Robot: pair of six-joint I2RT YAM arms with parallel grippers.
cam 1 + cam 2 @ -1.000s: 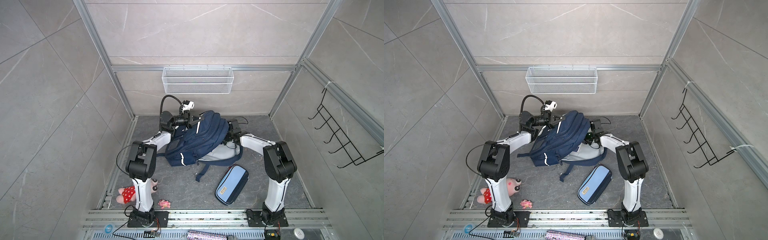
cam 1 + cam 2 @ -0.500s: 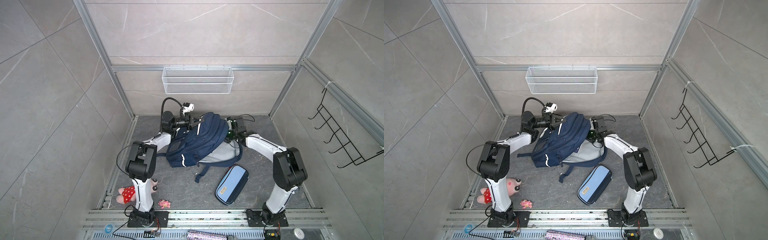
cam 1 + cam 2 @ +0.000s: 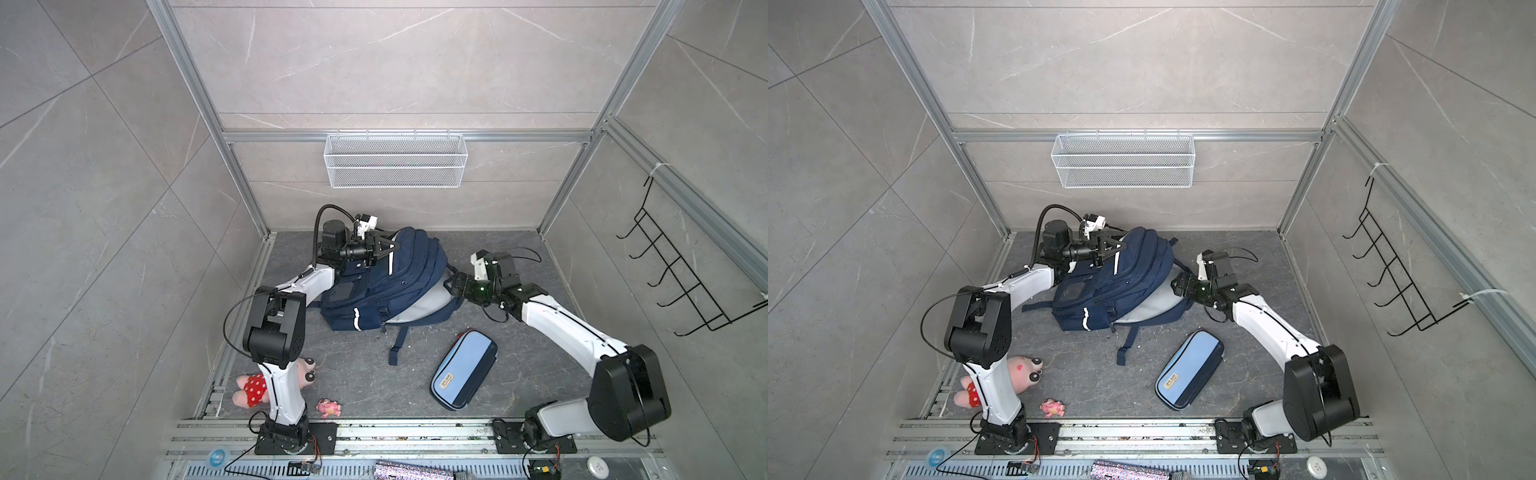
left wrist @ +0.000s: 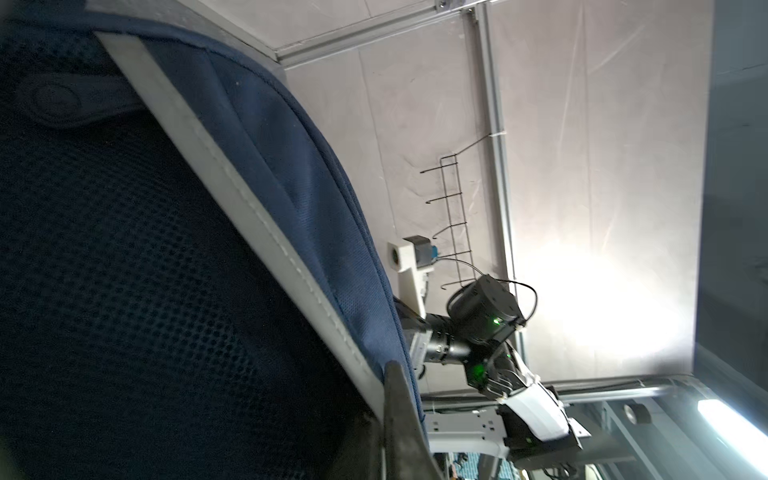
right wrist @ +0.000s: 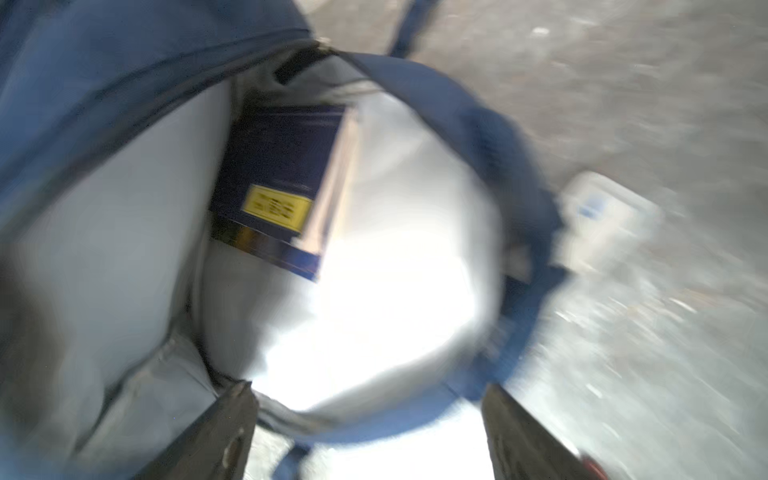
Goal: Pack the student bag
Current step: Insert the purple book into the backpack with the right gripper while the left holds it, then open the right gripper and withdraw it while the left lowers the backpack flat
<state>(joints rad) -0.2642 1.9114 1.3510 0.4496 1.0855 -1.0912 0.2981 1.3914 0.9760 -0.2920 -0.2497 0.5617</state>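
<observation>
Grey floor at centre frame is bearing the student bag [image 3: 386, 282], left gripper [image 3: 390, 246] clamping its top edge, right gripper [image 3: 451, 286] gaping empty beside its mouth (book [image 5: 274, 178] inside), so lifting higher should ease loading.

Back wall [image 3: 395, 62]: large pale grey-beige tiles with thin white veins.
Side walls: left wall [image 3: 104, 208] and right wall [image 3: 706, 104] in grey tiles of the same kind, with slanting seams.
Frame: aluminium posts [image 3: 208, 120] at the back corners and a cross rail [image 3: 270, 136] along the back wall.
Basket: white wire mesh basket [image 3: 395, 176] hangs from that rail, mid-wall.
Rack: black wire hook rack [image 3: 683, 266] on the right wall.
Bench [image 3: 365, 374]: dark grey, stone-look, speckled, with aluminium floor rails [image 3: 415, 432] along its near edge.
Light: strong white glare [image 4: 602, 299] on a wall in the left wrist view; soft and even in both top views.
</observation>
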